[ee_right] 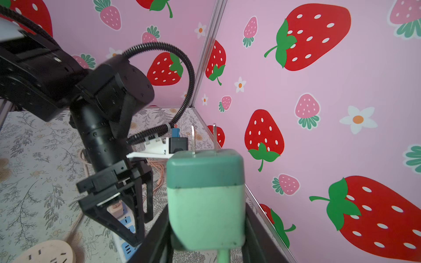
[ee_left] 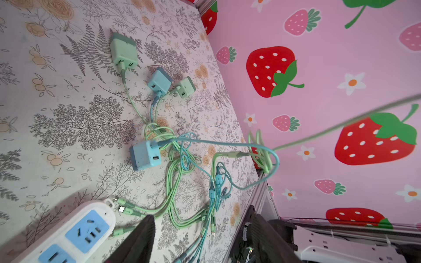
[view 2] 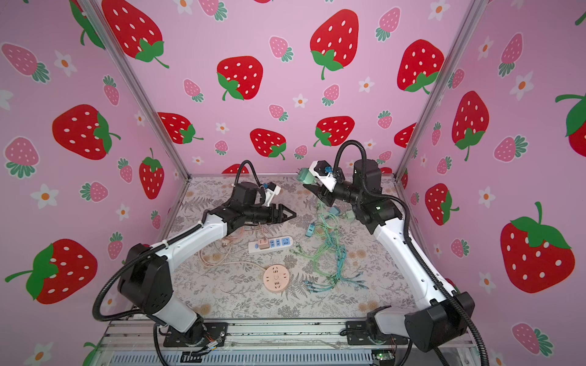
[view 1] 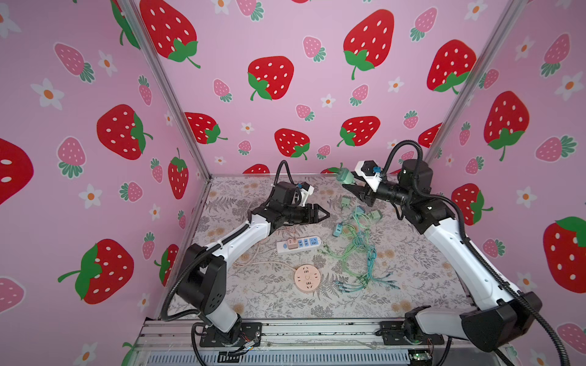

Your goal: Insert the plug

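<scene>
While your right claw [view 1: 348, 184] is clamped on the pale body of the green plug [view 1: 344, 175], it holds the plug raised over the middle of the table [view 1: 412, 272], well short of the back wall. In the right wrist view you can see the plug's two metal prongs [ee_right: 204, 139] sticking out of its darker cap, pointing away from the camera. A green cord [ee_right: 224, 255] leaves the plug's other end.

Your left claw [view 1: 325, 216] hangs above the table with its jaws wide apart and nothing between them, near the white power strip [view 1: 298, 243]. The strip lies flat around the middle of the table. Its blue sockets face up, and a small pink adapter [view 1: 291, 244] is plugged in at the end nearer your left arm. The green plug is well apart from the strip and not yet in any socket.

Nearer the front sits a round pink socket block [view 1: 307, 278]. To the right of the strip you have a tangle of green and blue cables [view 1: 358, 253] on the table. Four more chargers [ee_left: 145, 154], two green and two blue, lie at its far side.
</scene>
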### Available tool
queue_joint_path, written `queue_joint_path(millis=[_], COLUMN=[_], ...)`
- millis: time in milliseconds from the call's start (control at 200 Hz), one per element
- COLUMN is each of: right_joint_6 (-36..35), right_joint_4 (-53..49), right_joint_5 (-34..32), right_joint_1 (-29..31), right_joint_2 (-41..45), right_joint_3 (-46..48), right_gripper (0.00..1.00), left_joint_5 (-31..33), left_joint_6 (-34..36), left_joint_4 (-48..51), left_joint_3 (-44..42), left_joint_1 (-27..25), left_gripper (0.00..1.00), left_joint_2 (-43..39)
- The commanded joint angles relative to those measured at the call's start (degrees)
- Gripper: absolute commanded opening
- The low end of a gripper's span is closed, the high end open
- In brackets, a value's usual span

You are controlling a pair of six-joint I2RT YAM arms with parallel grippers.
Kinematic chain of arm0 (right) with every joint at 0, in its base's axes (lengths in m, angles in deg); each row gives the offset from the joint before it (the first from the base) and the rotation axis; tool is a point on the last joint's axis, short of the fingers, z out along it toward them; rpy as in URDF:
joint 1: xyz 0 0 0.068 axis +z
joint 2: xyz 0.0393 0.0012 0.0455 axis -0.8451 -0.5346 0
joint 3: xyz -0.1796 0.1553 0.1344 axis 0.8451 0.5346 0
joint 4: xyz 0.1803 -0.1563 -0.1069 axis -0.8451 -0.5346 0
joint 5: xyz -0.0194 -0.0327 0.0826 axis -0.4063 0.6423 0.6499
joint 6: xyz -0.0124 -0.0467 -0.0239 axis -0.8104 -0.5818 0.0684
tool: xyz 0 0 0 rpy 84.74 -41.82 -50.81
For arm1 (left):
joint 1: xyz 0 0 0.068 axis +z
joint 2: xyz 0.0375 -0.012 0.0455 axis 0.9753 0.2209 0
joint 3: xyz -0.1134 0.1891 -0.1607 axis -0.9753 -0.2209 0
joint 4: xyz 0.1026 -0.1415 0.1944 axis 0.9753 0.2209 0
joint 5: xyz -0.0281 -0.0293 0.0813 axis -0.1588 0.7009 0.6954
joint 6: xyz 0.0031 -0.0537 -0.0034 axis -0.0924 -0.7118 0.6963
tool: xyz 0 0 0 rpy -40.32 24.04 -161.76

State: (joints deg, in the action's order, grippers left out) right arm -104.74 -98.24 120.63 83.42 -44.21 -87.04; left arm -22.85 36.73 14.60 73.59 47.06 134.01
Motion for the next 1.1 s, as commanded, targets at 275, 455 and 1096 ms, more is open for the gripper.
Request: queue_joint_path(millis=[275, 455, 1096], right_joint_6=[0.78, 1.17, 2.78], right_joint_4=[1.18, 1.15, 1.51], right_joint_5=[-0.03, 0.07, 1.56], right_joint_1=[-1.54, -2.16, -3.54], right_joint_2=[5.16, 5.79, 8.45], right_joint_3=[2.07, 2.85, 4.08], right_gripper=[0.19, 0.19, 0.19], left_joint_5=[6.57, 2.8, -0.44], left_joint_6=[17.25, 20.95, 26.98], left_joint_4=[2.47, -2.64, -21.14], left_joint_3=[15.82, 12.51, 11.56], left_joint_1=[-7.34, -7.87, -12.08], left_gripper=[0.59, 0.53, 0.54], left_joint_2=[14.17, 14.6, 20.15])
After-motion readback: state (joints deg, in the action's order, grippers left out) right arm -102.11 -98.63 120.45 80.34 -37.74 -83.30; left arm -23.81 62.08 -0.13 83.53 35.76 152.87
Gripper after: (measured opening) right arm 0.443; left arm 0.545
